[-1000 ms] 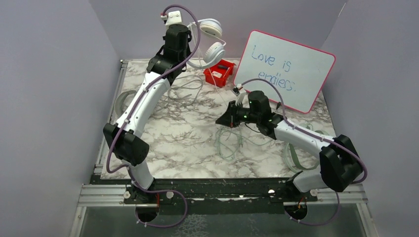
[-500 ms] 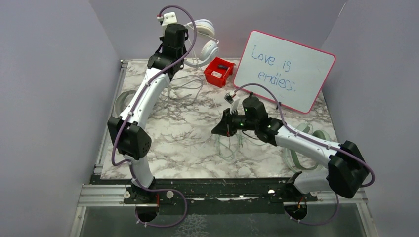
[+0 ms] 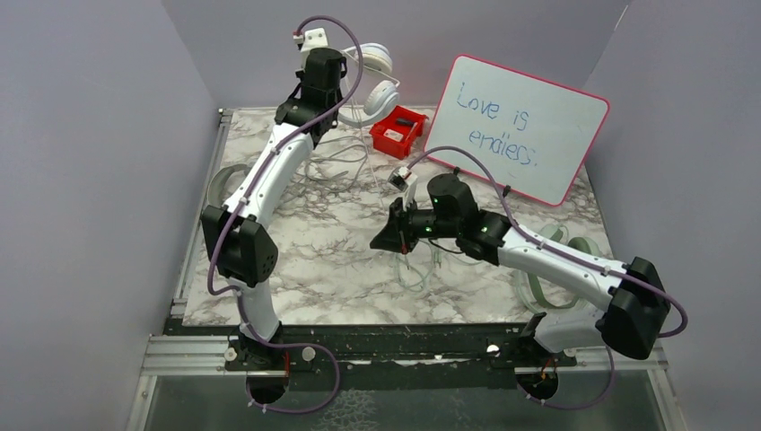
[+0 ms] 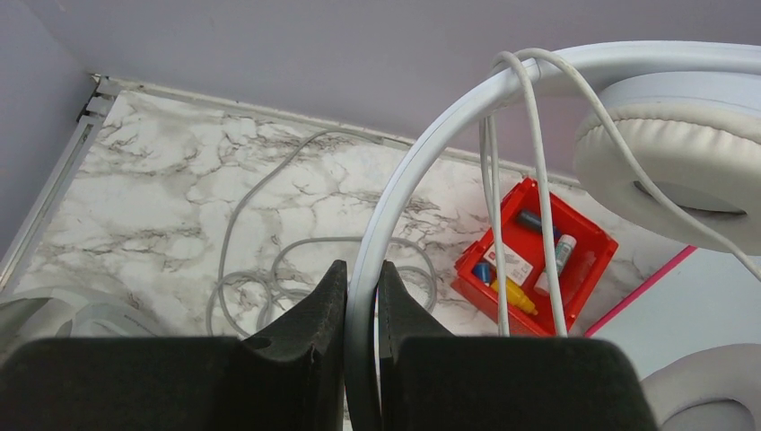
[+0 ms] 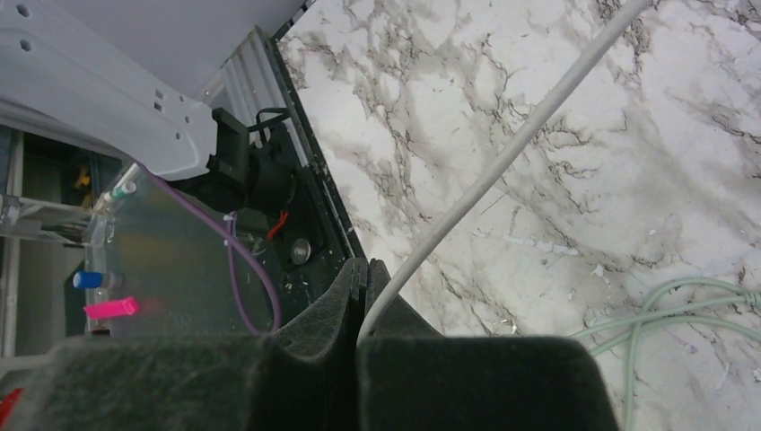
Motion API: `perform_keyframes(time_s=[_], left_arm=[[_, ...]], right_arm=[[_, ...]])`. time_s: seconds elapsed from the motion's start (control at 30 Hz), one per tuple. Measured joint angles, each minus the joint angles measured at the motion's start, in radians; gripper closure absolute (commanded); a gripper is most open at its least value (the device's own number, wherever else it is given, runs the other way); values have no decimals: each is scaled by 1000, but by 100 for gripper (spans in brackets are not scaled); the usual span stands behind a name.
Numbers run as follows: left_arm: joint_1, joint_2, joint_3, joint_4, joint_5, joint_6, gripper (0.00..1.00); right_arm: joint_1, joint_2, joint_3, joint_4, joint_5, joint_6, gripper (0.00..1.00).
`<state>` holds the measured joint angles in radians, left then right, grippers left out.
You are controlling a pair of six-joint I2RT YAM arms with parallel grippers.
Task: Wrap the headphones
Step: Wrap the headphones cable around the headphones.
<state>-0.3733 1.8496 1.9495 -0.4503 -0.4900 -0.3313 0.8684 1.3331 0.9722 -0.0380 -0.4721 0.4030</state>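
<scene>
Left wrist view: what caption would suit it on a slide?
Left gripper pinches the band of the white headphones, cable draped over it, above a marble table and red bin.

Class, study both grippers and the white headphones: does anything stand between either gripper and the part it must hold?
Nothing visible does. The left gripper is shut on the headband of the white headphones, and the right gripper is shut on the cable.

You get soft, even light and faint shadows on the table (image 3: 341,260). Your wrist views blur the near fingers (image 4: 305,359); overhead is sharp
</scene>
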Motion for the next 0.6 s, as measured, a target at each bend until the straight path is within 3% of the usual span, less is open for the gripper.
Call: perform_keyframes(time_s=[0.23,0.6], left_arm=[[0,5,-66,26,-1,58,100],[-16,-85,-389,154,159,269,100]], right_arm=[[5,-42,50,-113,27,-39,100],[5,-15,361,-390,121,-275,100]])
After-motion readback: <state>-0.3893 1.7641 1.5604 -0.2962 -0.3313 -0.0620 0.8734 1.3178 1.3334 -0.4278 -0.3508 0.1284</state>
